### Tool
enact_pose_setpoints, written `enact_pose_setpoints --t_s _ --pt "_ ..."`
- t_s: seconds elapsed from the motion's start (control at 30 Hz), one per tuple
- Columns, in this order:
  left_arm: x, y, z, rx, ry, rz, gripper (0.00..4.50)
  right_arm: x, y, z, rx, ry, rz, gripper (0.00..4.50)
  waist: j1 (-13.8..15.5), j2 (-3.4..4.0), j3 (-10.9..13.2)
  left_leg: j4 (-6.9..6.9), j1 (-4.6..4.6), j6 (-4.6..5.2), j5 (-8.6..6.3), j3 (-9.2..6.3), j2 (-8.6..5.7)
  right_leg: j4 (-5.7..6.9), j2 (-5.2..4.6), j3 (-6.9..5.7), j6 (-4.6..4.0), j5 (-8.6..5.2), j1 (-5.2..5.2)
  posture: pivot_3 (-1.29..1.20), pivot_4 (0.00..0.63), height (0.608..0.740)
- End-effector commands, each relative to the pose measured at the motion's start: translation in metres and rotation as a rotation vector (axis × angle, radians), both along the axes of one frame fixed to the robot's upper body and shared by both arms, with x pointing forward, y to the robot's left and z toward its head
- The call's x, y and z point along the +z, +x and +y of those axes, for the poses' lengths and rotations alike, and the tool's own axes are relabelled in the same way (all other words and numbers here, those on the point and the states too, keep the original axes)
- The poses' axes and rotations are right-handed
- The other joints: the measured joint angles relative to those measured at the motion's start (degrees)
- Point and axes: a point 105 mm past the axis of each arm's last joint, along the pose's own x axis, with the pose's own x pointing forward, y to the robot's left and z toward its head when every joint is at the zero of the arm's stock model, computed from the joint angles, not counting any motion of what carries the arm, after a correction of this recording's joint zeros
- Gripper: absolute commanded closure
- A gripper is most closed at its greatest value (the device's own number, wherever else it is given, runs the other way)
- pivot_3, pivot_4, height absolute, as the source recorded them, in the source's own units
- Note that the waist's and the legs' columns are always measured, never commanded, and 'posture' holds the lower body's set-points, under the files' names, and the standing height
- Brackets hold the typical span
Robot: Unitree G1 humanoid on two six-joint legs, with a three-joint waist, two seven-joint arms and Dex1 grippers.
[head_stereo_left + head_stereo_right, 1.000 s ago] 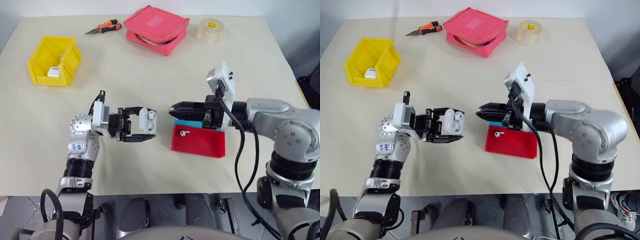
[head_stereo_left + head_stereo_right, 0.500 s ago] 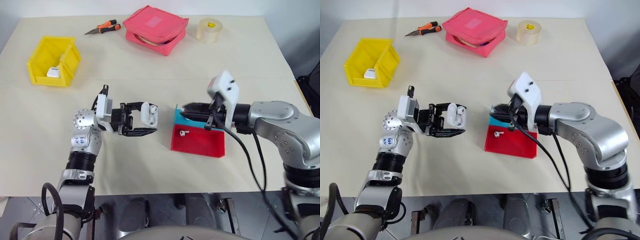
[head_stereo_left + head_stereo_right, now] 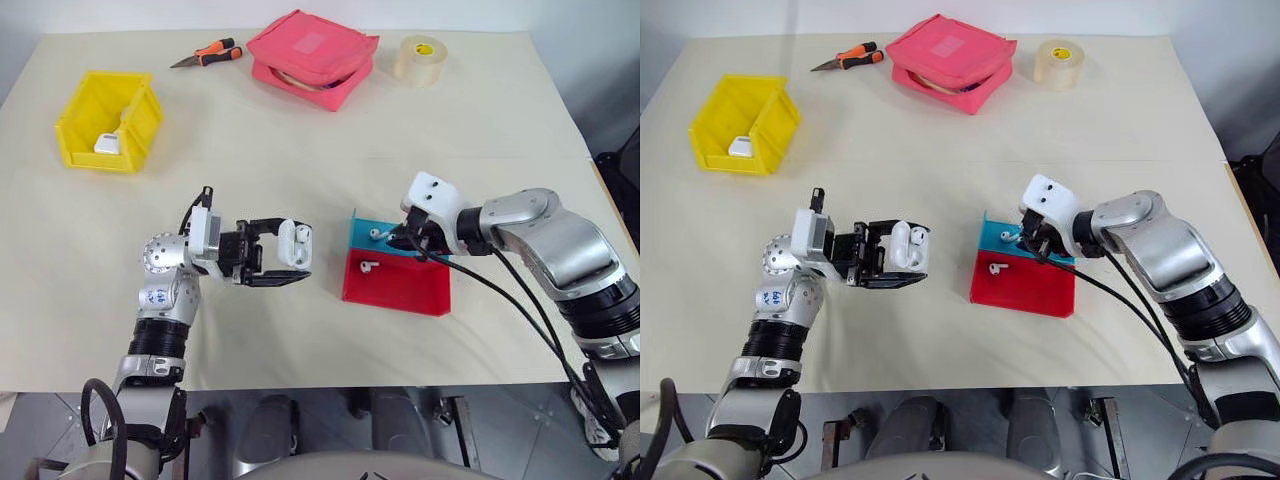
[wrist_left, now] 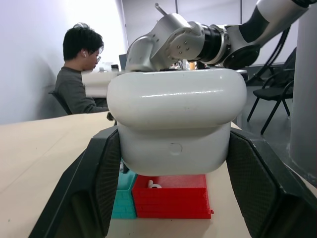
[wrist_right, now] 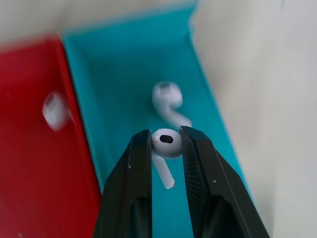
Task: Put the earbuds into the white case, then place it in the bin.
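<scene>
My left gripper is shut on the white case, holding it above the table left of the trays; the case fills the left wrist view. My right gripper is shut on one of the earbuds, its stem hanging below the fingertips. It points down over the blue tray. A second earbud lies in that blue tray. A third earbud lies in the red tray. The yellow bin stands at the far left.
A boxy white item lies inside the bin. A pink pouch, a tape roll and orange-handled pliers lie along the far edge. A person sits in the background of the left wrist view.
My right gripper has swung away from the case, down and to the right, tipping to point down over the blue tray. The left gripper and case have stayed put.
</scene>
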Motion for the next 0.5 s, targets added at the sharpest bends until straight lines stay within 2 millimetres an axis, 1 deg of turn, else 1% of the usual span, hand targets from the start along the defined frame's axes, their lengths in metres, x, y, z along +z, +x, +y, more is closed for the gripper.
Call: enact_pose_setpoints --t_s 0.03,0.23,0.3,0.37,0.5 --pt "0.0068 -0.0035 0.0029 0.019 -0.016 -0.042 1.71 0.0061 0.0072 -0.0116 -0.011 -0.060 -0.043 4.03 -0.06 0.00 0.00 0.00 0.01 0.00 0.00 0.00 0.01 0.00 0.01 0.00 0.00 0.00 0.00 0.00 0.150 0.740" --pt "0.0063 -0.0039 0.0023 0.027 -0.020 -0.041 1.71 0.0016 0.0119 -0.0170 -0.006 -0.096 -0.039 4.03 0.04 0.00 0.00 0.01 0.01 0.00 0.00 -0.01 0.02 0.00 0.00 -0.01 0.00 0.00 0.01 0.00 0.150 0.740" --pt "0.0064 -0.0036 0.0023 0.030 -0.020 -0.042 1.71 0.0016 0.0131 -0.0174 -0.002 -0.104 -0.042 3.30 0.03 0.00 0.00 0.01 0.01 0.00 0.00 0.00 0.01 0.00 0.00 0.00 0.00 0.00 0.01 0.00 0.150 0.740" --pt "0.0068 -0.0029 0.0027 0.033 -0.020 -0.044 1.71 0.0035 0.0141 -0.0171 0.007 -0.114 -0.056 2.75 -0.01 0.00 0.00 0.01 0.01 0.00 0.00 0.00 0.02 0.00 0.00 0.00 0.00 0.00 0.00 0.00 0.150 0.740" --pt "0.0071 -0.0021 0.0030 0.038 -0.021 -0.045 1.71 0.0068 0.0122 -0.0163 0.028 -0.122 -0.060 2.75 -0.01 0.00 0.00 0.01 0.01 0.00 0.00 0.00 0.03 0.00 0.01 0.00 0.00 0.00 0.00 0.00 0.150 0.740"
